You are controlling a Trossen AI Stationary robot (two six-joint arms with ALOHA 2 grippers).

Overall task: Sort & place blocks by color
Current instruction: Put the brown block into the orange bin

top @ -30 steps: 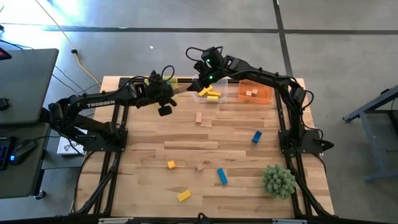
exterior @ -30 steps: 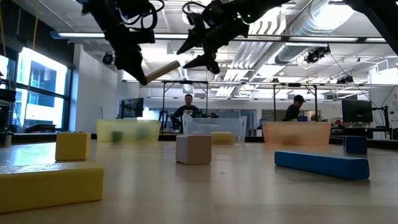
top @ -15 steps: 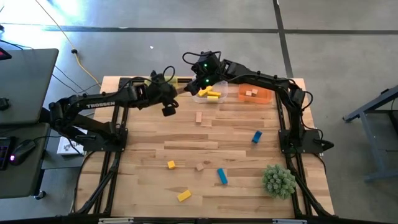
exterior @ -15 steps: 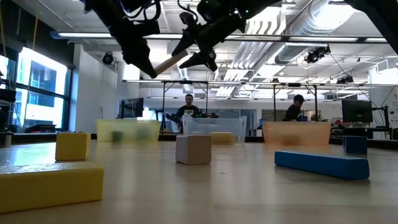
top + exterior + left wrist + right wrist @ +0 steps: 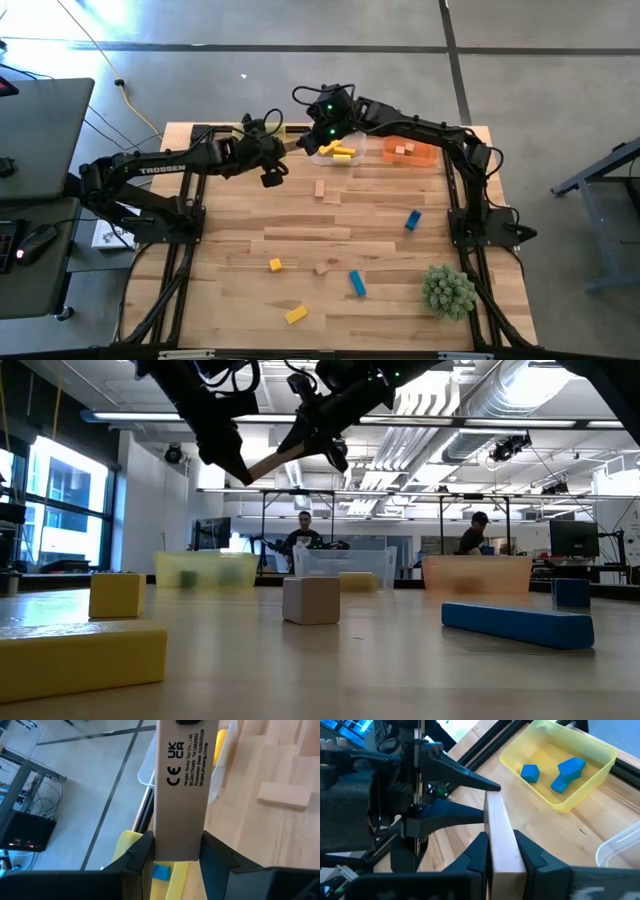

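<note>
Blocks lay scattered over the table (image 5: 400,290), but one plain wooden bar (image 5: 272,460) was up in the air, above the far edge near the bins. Both grippers held it at the same moment. The left gripper (image 5: 281,150) reached in from the left side, its arm stretched almost flat over the table, and its fingers (image 5: 137,857) pinched one end of the bar. The right gripper (image 5: 312,140) came from the far right, its arm bent high over the orange bin (image 5: 420,152), and its fingers (image 5: 479,852) were closed tight on the other end. The bar was tilted, lower at the left gripper. In the yellow bin (image 5: 592,777) were three blue blocks (image 5: 567,769). The clear bin (image 5: 345,158) held yellow blocks (image 5: 340,151).
</note>
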